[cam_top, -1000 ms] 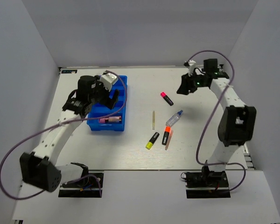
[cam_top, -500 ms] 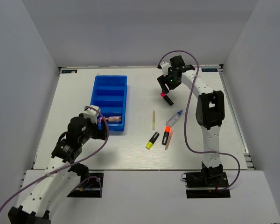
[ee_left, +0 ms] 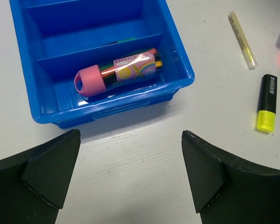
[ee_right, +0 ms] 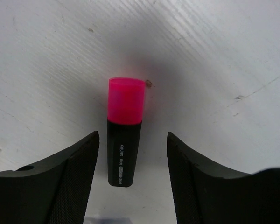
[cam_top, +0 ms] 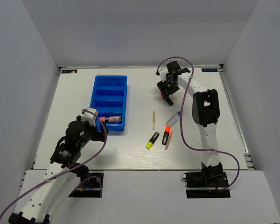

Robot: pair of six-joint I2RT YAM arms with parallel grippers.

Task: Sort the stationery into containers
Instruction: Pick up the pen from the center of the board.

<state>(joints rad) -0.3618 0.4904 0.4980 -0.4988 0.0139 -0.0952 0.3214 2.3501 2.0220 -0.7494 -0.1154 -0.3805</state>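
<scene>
**Mia:** What is the right tool [ee_right: 130, 144] doing?

**Ben:** It is open and holds nothing. One finger is on each side of the pink highlighter [ee_right: 124, 137], with a gap on both sides. The highlighter lies flat on the white worktop [ee_right: 214, 56]. Its pink end points away from the tool.

**Mia:** And the left tool [ee_left: 130, 161]?

**Ben:** That one is wide open too, with nothing in it. It hangs over the worktop, just by the near end of the blue tray [ee_left: 182, 60].

**Mia:** What is in the tray?

**Ben:** The pink-capped tube of coloured pens lies in the nearest part. A bit of green [ee_left: 126, 41] peeks over the wall of the next part. It may be a highlighter, but I can't tell.

**Mia:** What is outside the tray?

**Ben:** In the middle of the worktop lie a thin stick [ee_left: 242, 39] and the yellow highlighter [ee_left: 267, 109]. The orange highlighter [cam_top: 165, 136] is just beside that, with a second stick [cam_top: 168, 141] right by it. The clear tube [cam_top: 174, 118] lies a little farther back.
</scene>
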